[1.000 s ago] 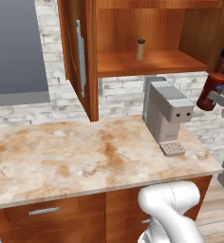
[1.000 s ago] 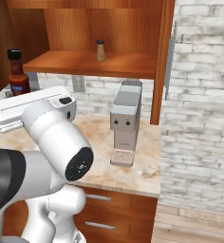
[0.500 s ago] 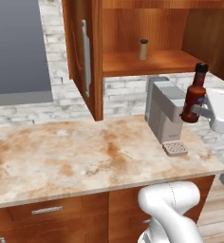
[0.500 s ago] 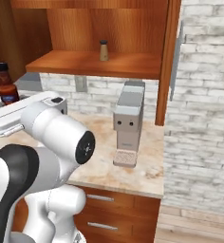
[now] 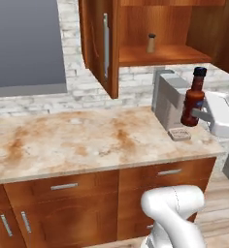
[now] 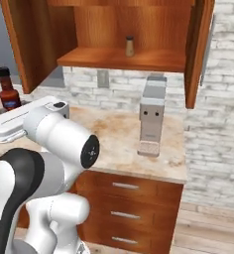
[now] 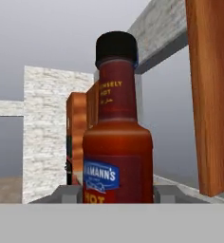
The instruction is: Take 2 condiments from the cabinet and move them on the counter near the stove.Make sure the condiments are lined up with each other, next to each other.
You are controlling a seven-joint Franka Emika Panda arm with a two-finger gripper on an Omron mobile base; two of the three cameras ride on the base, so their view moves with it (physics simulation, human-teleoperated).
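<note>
The gripper [image 5: 200,114] was clamped on the upright red sauce bottle [image 5: 193,99], carried clear above the marbled bench [image 5: 87,140]. Beyond and higher, the tan shaker [image 5: 151,43] stood on the open cabinet's shelf [image 5: 165,54].

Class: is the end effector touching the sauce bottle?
Touching. In the hand view the end effector has a finger pressed against each side of the sauce bottle, with no gap.
</note>
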